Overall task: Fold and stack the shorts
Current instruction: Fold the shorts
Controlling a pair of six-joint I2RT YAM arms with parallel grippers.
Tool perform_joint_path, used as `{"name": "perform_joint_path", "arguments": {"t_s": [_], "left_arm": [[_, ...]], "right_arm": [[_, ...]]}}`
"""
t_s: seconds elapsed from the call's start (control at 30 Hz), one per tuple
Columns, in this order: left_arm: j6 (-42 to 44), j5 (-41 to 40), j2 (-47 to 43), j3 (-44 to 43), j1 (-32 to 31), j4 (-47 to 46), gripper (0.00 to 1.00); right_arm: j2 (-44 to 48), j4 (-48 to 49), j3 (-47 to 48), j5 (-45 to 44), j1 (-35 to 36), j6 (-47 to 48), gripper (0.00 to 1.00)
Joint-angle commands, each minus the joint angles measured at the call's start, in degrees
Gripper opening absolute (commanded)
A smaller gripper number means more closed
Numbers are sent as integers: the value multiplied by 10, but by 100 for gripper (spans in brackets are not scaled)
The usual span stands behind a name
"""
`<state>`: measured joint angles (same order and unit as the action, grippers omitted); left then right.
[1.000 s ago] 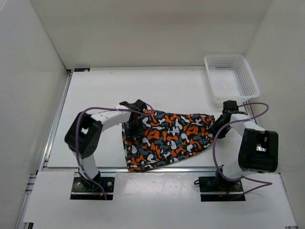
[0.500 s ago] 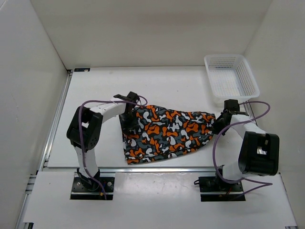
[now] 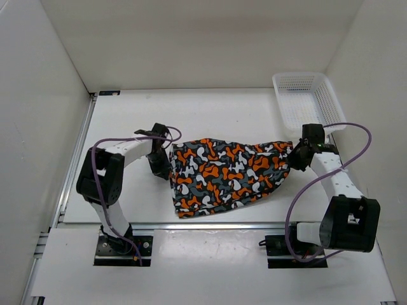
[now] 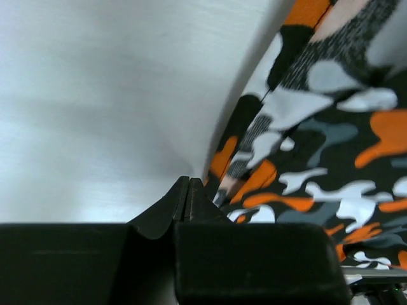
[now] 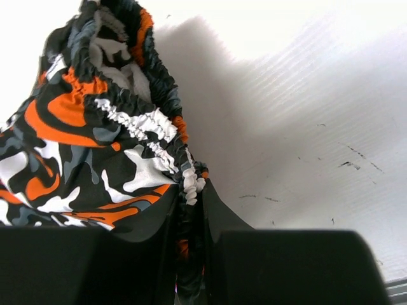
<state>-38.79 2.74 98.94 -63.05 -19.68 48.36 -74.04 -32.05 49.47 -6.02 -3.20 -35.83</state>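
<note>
The shorts [image 3: 226, 175], printed in orange, white, grey and black blotches, lie bunched in the middle of the table [image 3: 216, 117]. My left gripper [image 3: 161, 166] stands just off their left edge, and in the left wrist view its jaws [image 4: 189, 182] are shut with nothing between them, the shorts [image 4: 318, 127] lying to their right. My right gripper [image 3: 294, 159] is at the shorts' right end. In the right wrist view it [image 5: 191, 200] is shut on the gathered elastic waistband of the shorts [image 5: 95, 127], which rises up from the jaws.
A white mesh basket [image 3: 310, 101] stands at the back right of the table, just beyond the right arm. White walls close in the table on the left, the back and the right.
My left gripper has moved left off the shorts and shut empty. My right gripper has shut on the waistband and drawn it back and to the right; the shorts have shifted right.
</note>
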Motion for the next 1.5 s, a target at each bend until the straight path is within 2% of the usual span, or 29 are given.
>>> {"name": "perform_joint_path", "arguments": {"t_s": [0.0, 0.2, 0.37, 0.4, 0.6, 0.67, 0.77, 0.93, 1.07, 1.2, 1.47], "left_arm": [[-10, 25, 20, -7, -16, -50, 10], [-22, 41, 77, -48, -23, -50, 10], [-16, 41, 74, -48, -28, -50, 10], [-16, 41, 74, -48, -28, -50, 10], [-23, 41, 29, -22, -22, -50, 10], [-23, 41, 29, -22, -17, -50, 10], [-16, 46, 29, -22, -12, -50, 10], [-11, 52, 19, -22, 0, -45, 10], [-6, 22, 13, -27, 10, -17, 10], [12, 2, -20, -54, 25, 27, 10], [54, 7, -57, -117, 107, 89, 10]], "right_arm": [[24, -14, 42, -34, 27, 0, 1], [36, -53, 111, -108, 122, -6, 1], [24, -82, 188, -187, 282, -17, 1], [11, -92, 201, -222, 338, -17, 1], [-97, -142, 319, -347, 551, -22, 1], [-151, -152, 352, -380, 613, -22, 1], [-216, -161, 417, -399, 662, -16, 1], [-299, -161, 472, -399, 700, 13, 1], [-357, -156, 491, -374, 705, 18, 1], [-385, -145, 514, -363, 718, 35, 1], [-409, -105, 539, -328, 734, 62, 1]]}}
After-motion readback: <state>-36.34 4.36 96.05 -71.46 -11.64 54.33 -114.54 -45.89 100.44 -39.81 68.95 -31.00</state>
